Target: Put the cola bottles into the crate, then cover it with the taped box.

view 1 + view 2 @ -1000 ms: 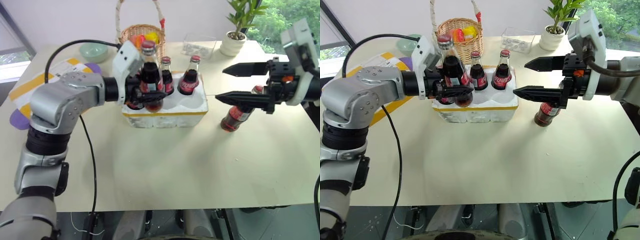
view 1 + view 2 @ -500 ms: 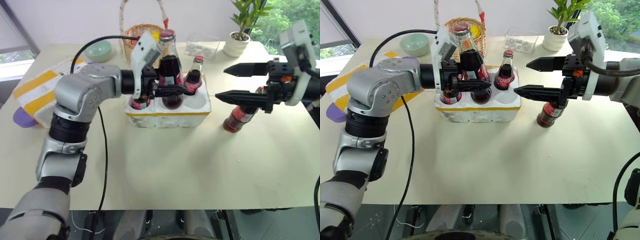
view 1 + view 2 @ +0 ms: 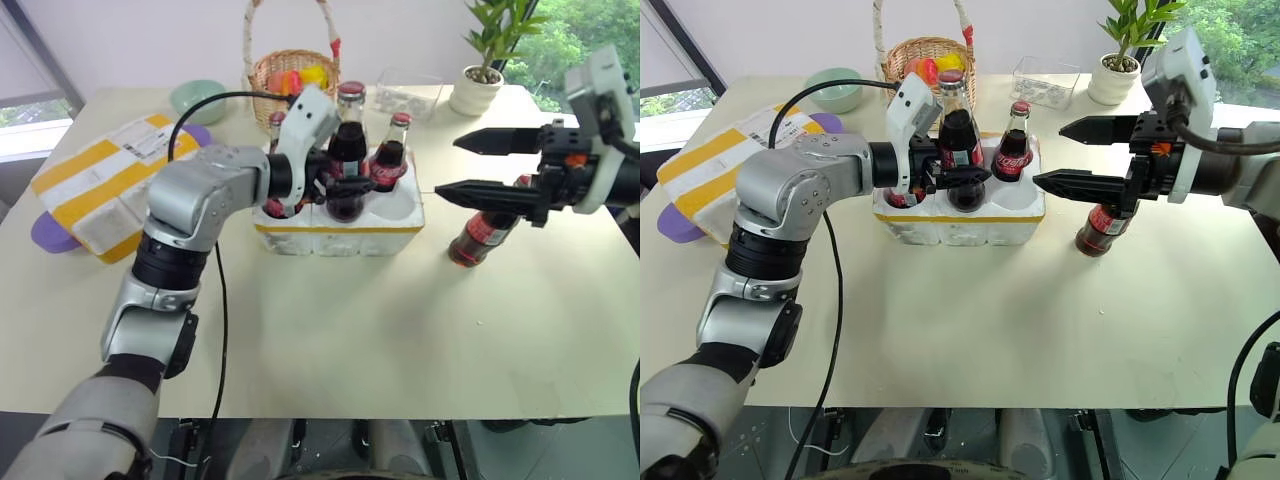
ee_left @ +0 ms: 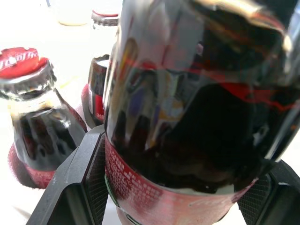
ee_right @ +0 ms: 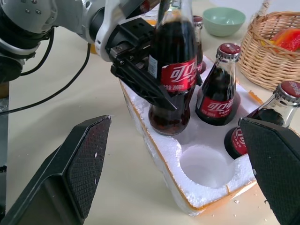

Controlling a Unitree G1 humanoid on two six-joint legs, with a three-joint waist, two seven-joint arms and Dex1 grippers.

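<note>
Left hand (image 3: 345, 186) gripping a red-capped glass cola bottle (image 3: 347, 135) above a front socket of the low white foam crate (image 3: 340, 222). Right hand (image 3: 478, 167), fingers spread wide and empty, hovers beside the crate over another cola bottle (image 3: 478, 237) on the counter (image 3: 330, 330).

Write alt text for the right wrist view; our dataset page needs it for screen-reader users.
The left end effector holds a cola bottle upright over a front socket of the white foam crate. Other bottles stand behind it, beside an empty corner socket, with a wicker basket beyond.

Held cola bottle (image 5: 172, 75): red label with white Chinese Coca-Cola script "可口", small illegible print beneath. Neighbouring bottle (image 5: 216, 93) label also reads "可口". Red cap (image 4: 22, 61) lettering too blurred.
</note>
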